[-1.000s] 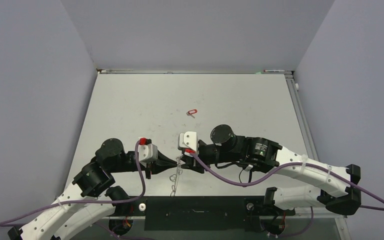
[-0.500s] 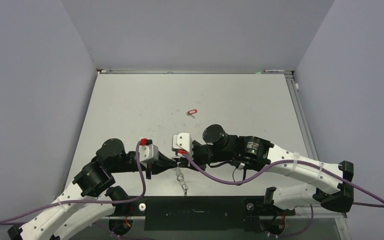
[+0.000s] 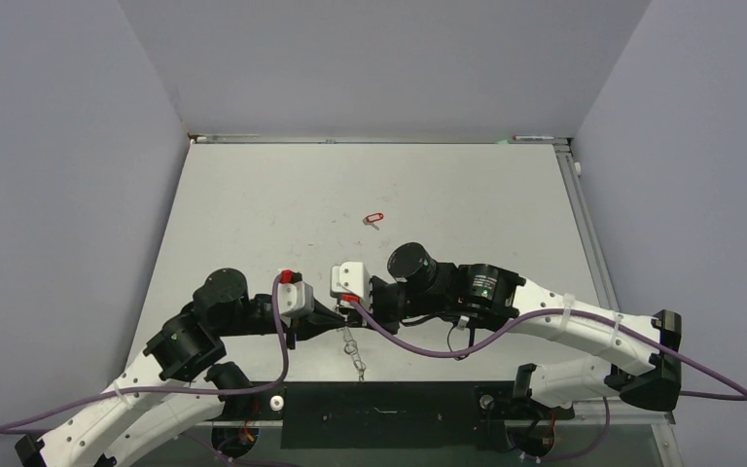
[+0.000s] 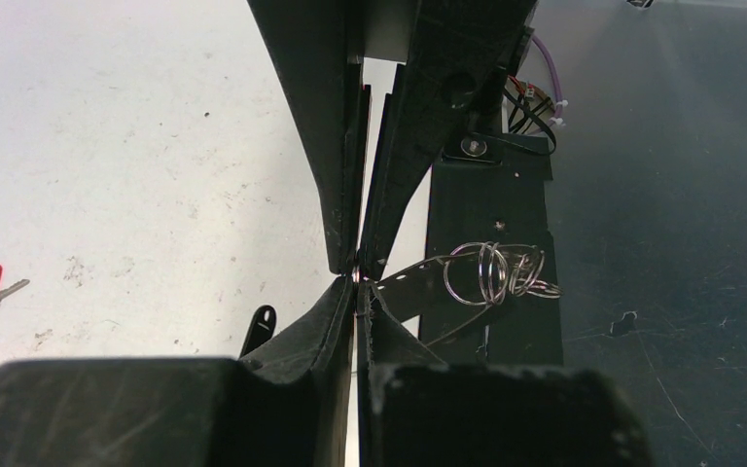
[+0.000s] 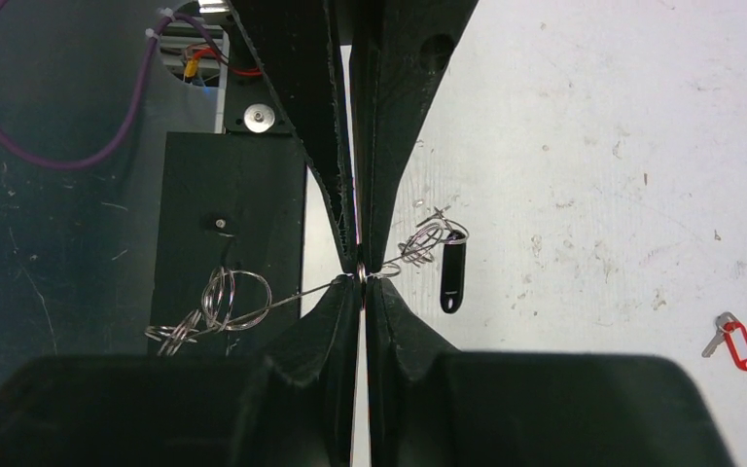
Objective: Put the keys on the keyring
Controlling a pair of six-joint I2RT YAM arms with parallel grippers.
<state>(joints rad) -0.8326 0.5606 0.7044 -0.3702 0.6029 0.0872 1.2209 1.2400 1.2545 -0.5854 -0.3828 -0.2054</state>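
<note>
So both arms are meeting nose to nose in the lower middle of the top view. The left gripper (image 3: 336,315) is coming in from the left and the right gripper (image 3: 358,307) from the right, with their tips touching. Both sets of fingers are clenched tight with no gap showing. In the wrist views they're pinching the same thin bit of wire on the keyring (image 3: 354,350), right where the tips meet.

From above, the keyring is looking like a skinny string of wire loops. Its long axis is running nearly straight down the frame from the pinch point, leaning a touch toward the lower right. The far end is sitting by the black base plate (image 3: 379,413) at the bottom edge. I can't tell if that end is touching anything or just dangling. In the right wrist view, one bunch of loops is trailing to the lower left of the tips, and a smaller bunch is sitting just right of them. A black tag (image 5: 452,274) is hanging off that smaller bunch, pointing straight down the frame.

The red-tagged key (image 3: 373,218) is lying by itself on the surface (image 3: 467,195), well apart from the grippers, above them in the top view. It's lying on a slant, with the red tag toward the upper right and the metal end toward the lower left.
</note>
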